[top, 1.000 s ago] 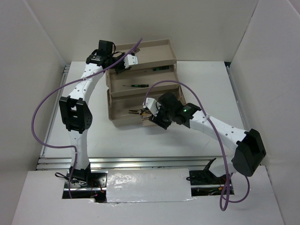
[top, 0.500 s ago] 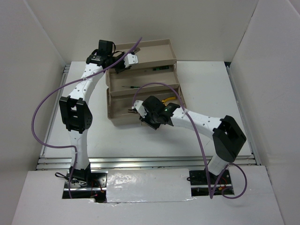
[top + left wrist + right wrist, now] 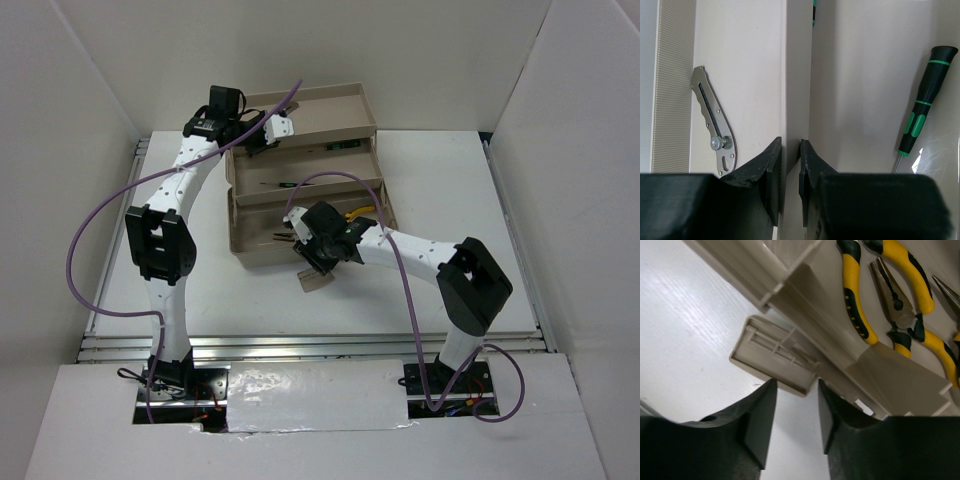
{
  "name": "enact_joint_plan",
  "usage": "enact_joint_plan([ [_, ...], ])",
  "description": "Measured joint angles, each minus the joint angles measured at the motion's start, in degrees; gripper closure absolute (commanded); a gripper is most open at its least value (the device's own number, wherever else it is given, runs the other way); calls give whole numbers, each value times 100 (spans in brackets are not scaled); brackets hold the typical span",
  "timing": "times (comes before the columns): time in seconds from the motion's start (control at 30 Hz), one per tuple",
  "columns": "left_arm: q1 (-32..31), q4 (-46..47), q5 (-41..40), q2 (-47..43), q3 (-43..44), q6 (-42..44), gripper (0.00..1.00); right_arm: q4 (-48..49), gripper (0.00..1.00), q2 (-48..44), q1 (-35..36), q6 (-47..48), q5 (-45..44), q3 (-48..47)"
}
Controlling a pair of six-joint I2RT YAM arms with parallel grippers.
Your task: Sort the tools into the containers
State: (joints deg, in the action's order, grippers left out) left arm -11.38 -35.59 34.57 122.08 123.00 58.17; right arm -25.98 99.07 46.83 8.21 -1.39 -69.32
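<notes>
White table and walls surround beige toolbox.

Beige toolbox on white table

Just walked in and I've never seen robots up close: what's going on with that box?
Two robot arms are working at a beige toolbox. The left fingers pinch a thin tray wall, with a grey metal tool on one side and a green-marked screwdriver on the other. The right fingers stand open around the box's latch flap at its front. Yellow-handled pliers already lie in the nearest tray.
</notes>
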Motion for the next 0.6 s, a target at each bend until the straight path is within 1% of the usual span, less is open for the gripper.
enact_joint_plan([
  [0.03,2,33,0,-24,-46,-2,100,-15,46,-26,2,-15,28,0],
  [0.07,7,61,2,-44,-83,-7,100,-22,44,-70,2,-28,76,0],
  [0.17,20,85,20,-76,-131,-59,100,-48,42,-372,-15,-46,144,2],
  [0.27,50,63,74,-76,-129,-160,100,17,42,-951,-116,-44,197,57],
  [0.4,83,-94,151,-76,-68,-162,100,199,40,-1764,-514,190,256,103],
  [0.5,85,-131,177,-76,-63,-155,100,361,36,-1884,-824,658,396,129],
  [0.6,85,-136,179,-76,-63,-155,100,328,32,-1670,-960,1139,595,151],
])
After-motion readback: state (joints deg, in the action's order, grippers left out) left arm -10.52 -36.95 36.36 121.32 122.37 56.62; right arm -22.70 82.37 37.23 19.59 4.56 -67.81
